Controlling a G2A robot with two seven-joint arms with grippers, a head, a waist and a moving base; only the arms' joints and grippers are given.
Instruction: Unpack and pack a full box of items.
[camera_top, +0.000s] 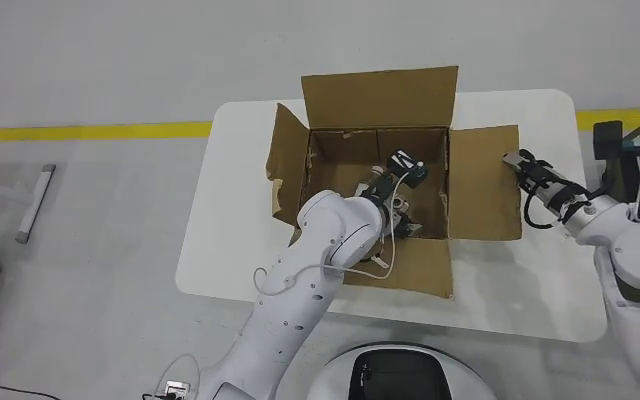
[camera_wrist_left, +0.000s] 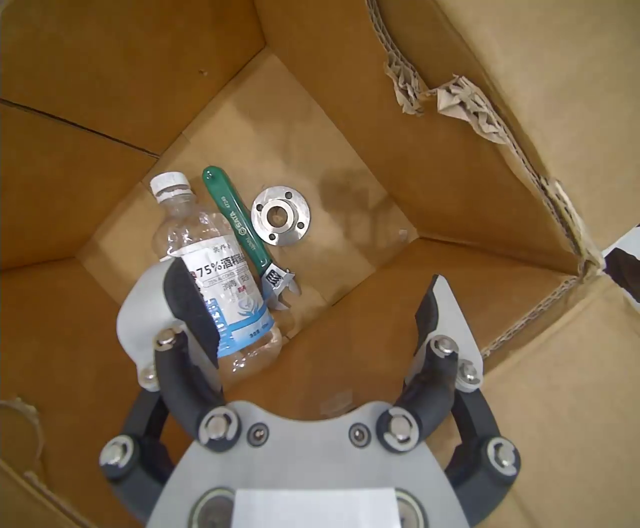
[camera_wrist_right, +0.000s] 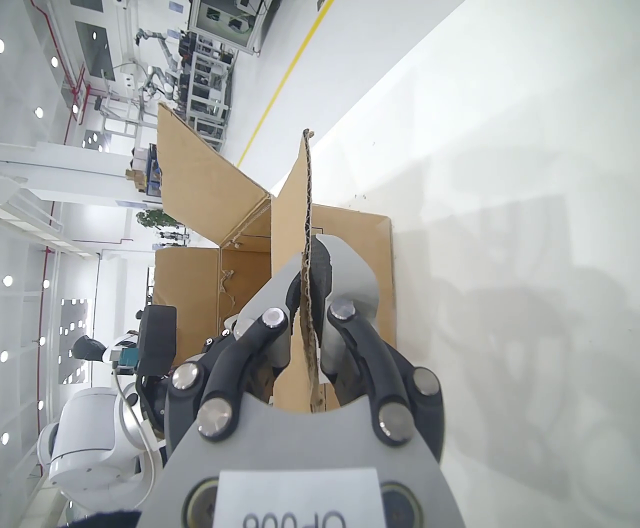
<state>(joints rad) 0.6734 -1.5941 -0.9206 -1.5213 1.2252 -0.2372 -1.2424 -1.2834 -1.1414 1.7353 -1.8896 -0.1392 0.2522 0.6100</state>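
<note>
Here, seen from my top camera, the cardboard box (camera_top: 380, 97) stands on the desk (camera_top: 520, 290) with its flaps folded open. My left gripper (camera_wrist_left: 305, 287) hangs inside the box, fingers spread wide and holding nothing, just above a clear bottle (camera_wrist_left: 230, 295) lying on the box floor. Right alongside the bottle, in the same corner of the box, lies a green-handled wrench (camera_wrist_left: 240, 230), and just beyond that a round metal flange (camera_wrist_left: 280, 215). My right gripper (camera_wrist_right: 312, 260), at the box's outer side, has its fingers pinched on the edge of a side flap (camera_wrist_right: 306, 200), holding it out. I count three items inside the box. Whether these are the last to come out or the first packed back I cannot tell. Either way I judge the job well short of finished, with the bottle the likeliest next pick
</note>
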